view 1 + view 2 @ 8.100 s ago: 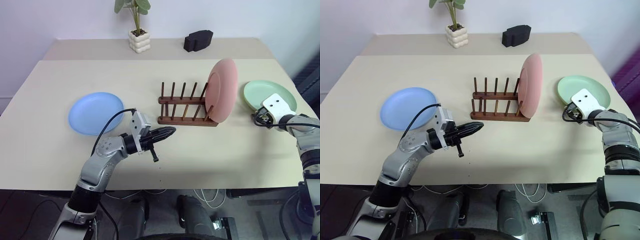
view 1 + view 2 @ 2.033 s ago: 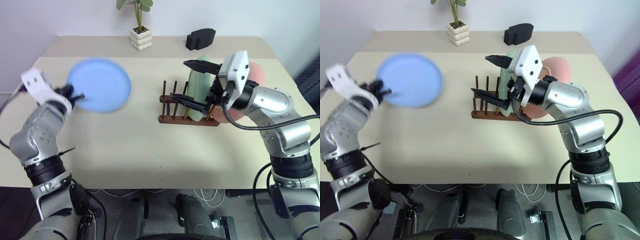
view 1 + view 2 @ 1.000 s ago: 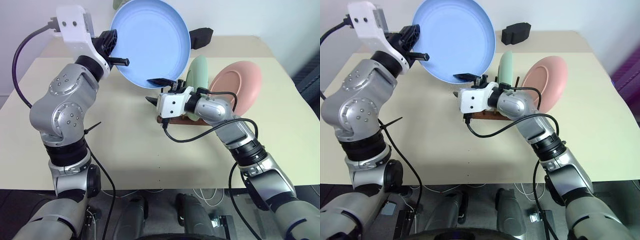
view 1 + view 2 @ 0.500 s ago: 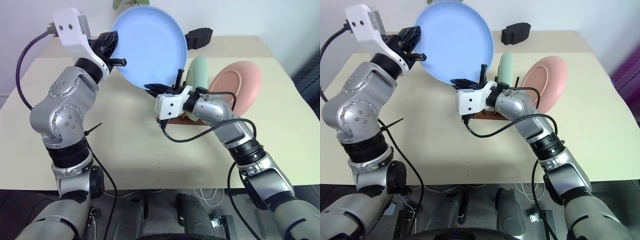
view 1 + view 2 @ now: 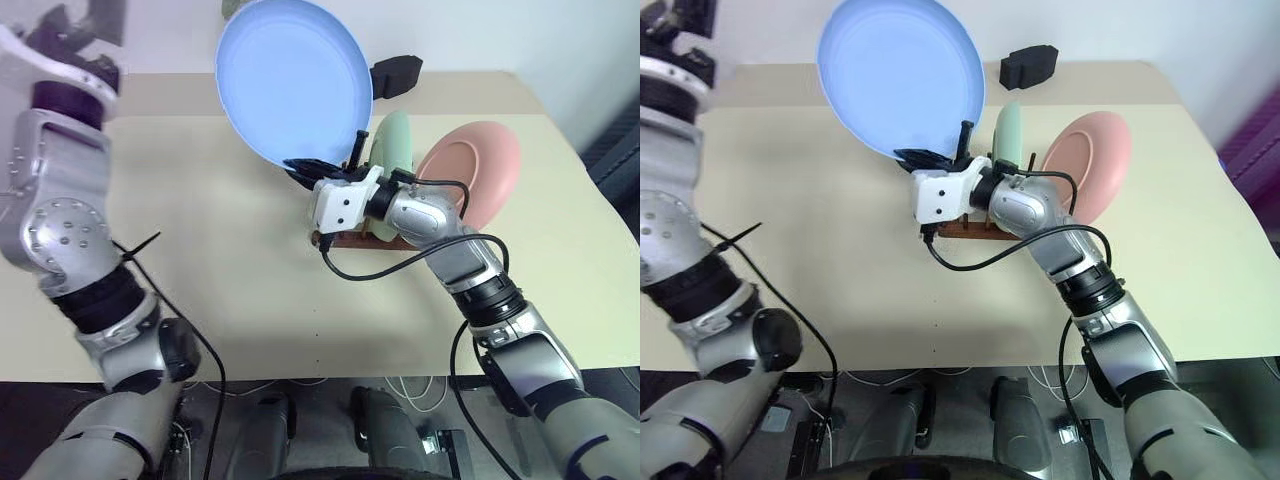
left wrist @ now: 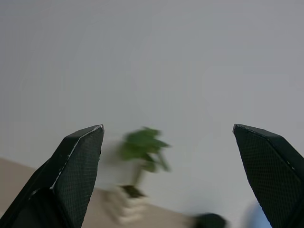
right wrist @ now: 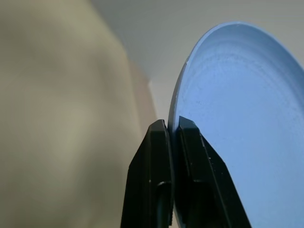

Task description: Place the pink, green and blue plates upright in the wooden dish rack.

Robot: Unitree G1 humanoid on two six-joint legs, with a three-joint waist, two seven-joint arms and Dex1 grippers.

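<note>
The blue plate point(image 5: 295, 80) is held up on edge above the table, left of the wooden dish rack point(image 5: 352, 239). My right gripper point(image 5: 322, 166) is shut on its lower rim; the right wrist view shows both fingers point(image 7: 159, 156) pinching that rim. The green plate point(image 5: 393, 148) stands upright in the rack. At the rack's right end the pink plate point(image 5: 472, 178) leans on edge. My left gripper point(image 6: 166, 127) is open with nothing between its fingers. It is raised at the far left point(image 5: 85, 25), well apart from the blue plate.
A black object point(image 5: 397, 75) sits at the back of the beige table point(image 5: 200, 250). A potted plant point(image 6: 141, 149) stands at the back too, mostly behind the blue plate in the eye views. My right arm and its cable hide most of the rack.
My right gripper shut on the blue plate's lower rim. My left gripper let go of the plate's left rim, opened wide and swung away to the left and up.
</note>
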